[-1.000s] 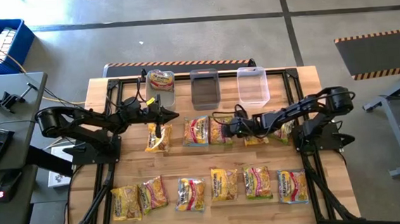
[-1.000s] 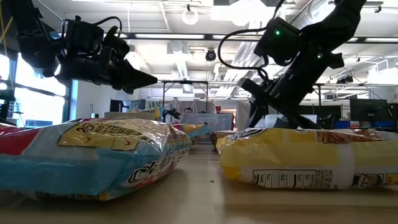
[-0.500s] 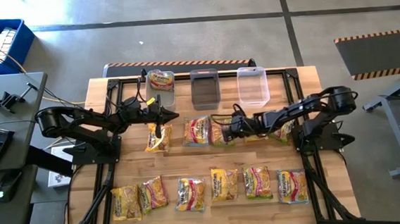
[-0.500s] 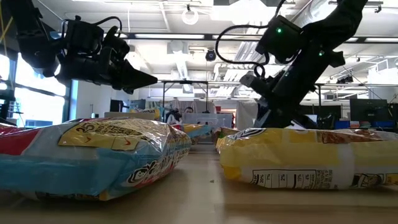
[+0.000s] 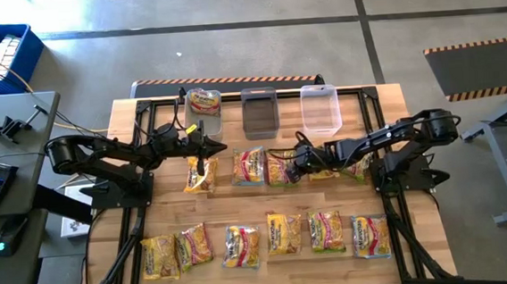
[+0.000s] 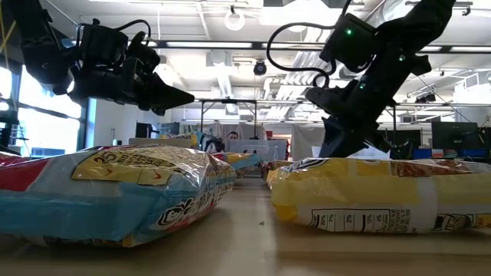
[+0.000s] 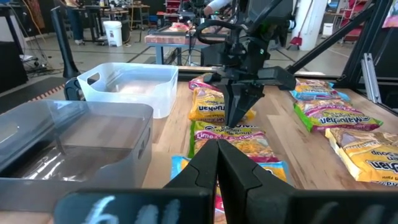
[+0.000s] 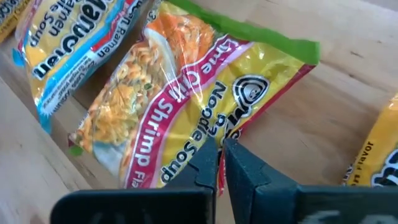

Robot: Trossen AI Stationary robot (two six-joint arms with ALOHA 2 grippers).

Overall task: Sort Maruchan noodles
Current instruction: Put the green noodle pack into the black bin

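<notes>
A yellow Maruchan noodles packet with a green end and a pink band lies in the far row of packets, and my right gripper is shut on it; the right wrist view shows the packet close up. My left gripper hangs shut and empty above the table, left of centre, over the gap between a yellow packet and the tubs. Other noodle packets lie flat in a far row and a near row. My right gripper pinches the packet's side edge, beside the pink band, between its two fingers. The fingers slant down at it from the table's right side. Most of the packet still seems to lie on the table; whether any part is lifted I cannot tell.
Three tubs stand along the far edge: one with a packet in it, a dark one and a clear one. More packets lie under my right arm. Bare wood runs between the two rows.
My right gripper has rolled at the wrist and shut on the packet's edge, having stood open over it a second ago. It has hardly shifted otherwise.
</notes>
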